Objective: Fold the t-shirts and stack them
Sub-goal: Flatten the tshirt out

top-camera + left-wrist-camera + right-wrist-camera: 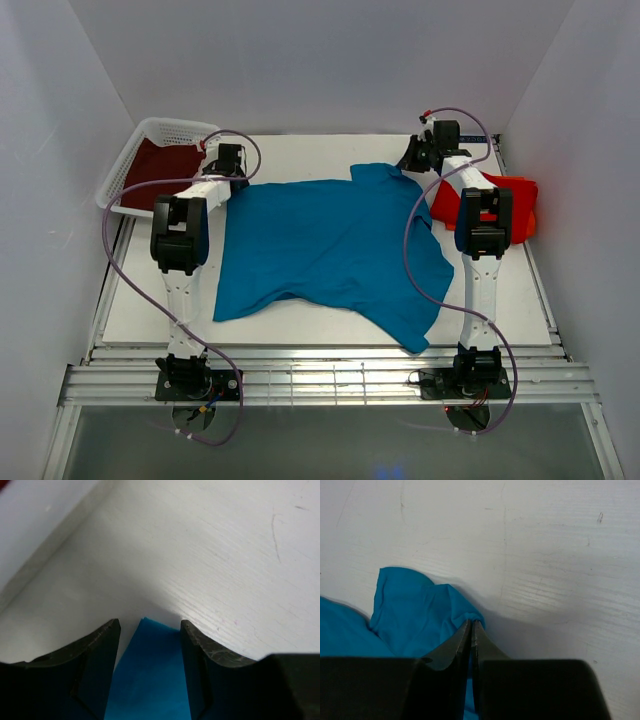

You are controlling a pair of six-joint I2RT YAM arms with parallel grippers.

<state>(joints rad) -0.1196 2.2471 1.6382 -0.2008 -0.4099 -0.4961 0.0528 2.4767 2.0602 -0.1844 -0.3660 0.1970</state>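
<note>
A: The teal-blue t-shirt [330, 250] lies spread across the middle of the table [300, 328], flat but crooked, with no fold in it that I can see.

B: And both arms are out at its far edge. The right gripper [471, 625] has its fingers pressed together on a bunched bit of teal cloth. That's a proper pinch.

A: The left gripper [150, 627]? Fingers apart, with a corner of the teal cloth lying between them on the table. Nothing clamped there.

B: So one corner is held and the other isn't. I'd call this the very start of the first fold.

A: And the others? The maroon t-shirt [160, 165] sits in the white basket [125, 160] at the far left, not yet brought out.

B: The red-orange t-shirt [524, 195] lies at the right edge of the table, half hidden behind the right arm (whether it's folded, I can't tell from here).

A: No stack anywhere, by my reckoning. Teal needs folding, maroon needs fetching and folding, then all three get piled.

B: Early days, then. Most of the job lies ahead.
</note>
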